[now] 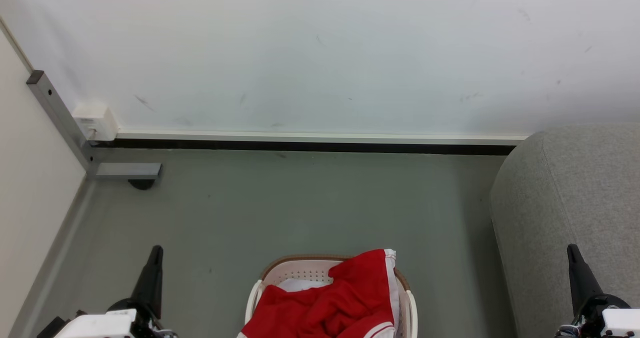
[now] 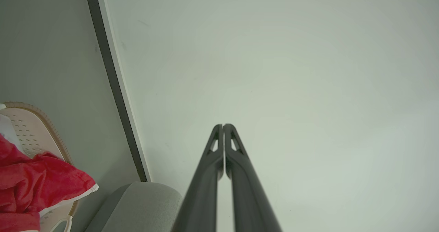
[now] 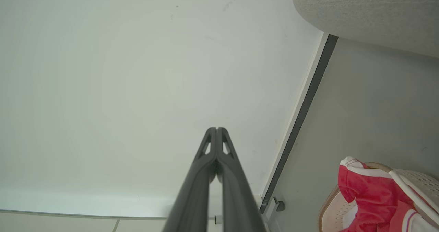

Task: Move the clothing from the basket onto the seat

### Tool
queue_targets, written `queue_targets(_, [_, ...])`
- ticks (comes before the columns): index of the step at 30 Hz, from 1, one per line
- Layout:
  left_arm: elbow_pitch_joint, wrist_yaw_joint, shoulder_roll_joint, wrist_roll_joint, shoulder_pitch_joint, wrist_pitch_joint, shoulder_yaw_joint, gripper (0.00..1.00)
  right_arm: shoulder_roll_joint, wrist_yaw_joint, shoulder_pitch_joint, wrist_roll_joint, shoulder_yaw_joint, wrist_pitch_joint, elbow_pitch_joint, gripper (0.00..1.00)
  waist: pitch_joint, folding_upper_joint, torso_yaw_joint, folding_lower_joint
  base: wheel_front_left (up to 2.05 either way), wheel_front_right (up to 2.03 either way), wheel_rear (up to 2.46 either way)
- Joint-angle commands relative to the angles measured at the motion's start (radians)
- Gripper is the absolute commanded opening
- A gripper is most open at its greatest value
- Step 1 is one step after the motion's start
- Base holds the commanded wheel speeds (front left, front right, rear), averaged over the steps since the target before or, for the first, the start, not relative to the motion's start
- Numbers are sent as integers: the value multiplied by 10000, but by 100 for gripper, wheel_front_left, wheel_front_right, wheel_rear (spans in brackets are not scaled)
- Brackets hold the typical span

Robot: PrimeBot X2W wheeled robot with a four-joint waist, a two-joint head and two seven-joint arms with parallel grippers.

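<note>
The grey-green floor spans the middle of the frame. On it stand the basket at bottom centre, the seat at right, and a grey metal bracket at left, perhaps on a dark foot.

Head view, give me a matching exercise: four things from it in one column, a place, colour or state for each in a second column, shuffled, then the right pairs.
Column A
1. clothing
2. basket
3. seat
4. left gripper

Column B
a. grey, at the far right
b. shut, holding nothing, at the lower left
c. red with white trim, heaped in the basket
d. white with a brown rim, on the floor at the bottom centre

Pairs: 1-c, 2-d, 3-a, 4-b
</note>
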Motion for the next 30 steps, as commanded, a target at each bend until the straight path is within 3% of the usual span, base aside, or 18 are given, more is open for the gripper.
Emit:
queue_targets(1, [-37, -8, 72, -140, -84, 31, 9, 0, -73, -19, -129, -2, -32, 31, -47, 0, 0, -1, 0, 0, 0, 0, 0])
queue_targets(22, [-37, -8, 73, -140, -84, 31, 9, 0, -73, -19, -129, -2, -32, 31, -47, 0, 0, -1, 0, 0, 0, 0, 0])
queue_targets(23, [4, 0, -2, 0, 0, 0, 0, 100, 0, 2, 1, 0, 2, 0, 6, 100, 0, -1, 0, 0, 0, 0, 0])
queue_targets(30, [62, -1, -30, 95, 122, -294, -278, 100, 30, 1, 156, -116, 107, -253, 63, 100, -1, -1, 3, 0, 0, 0, 0])
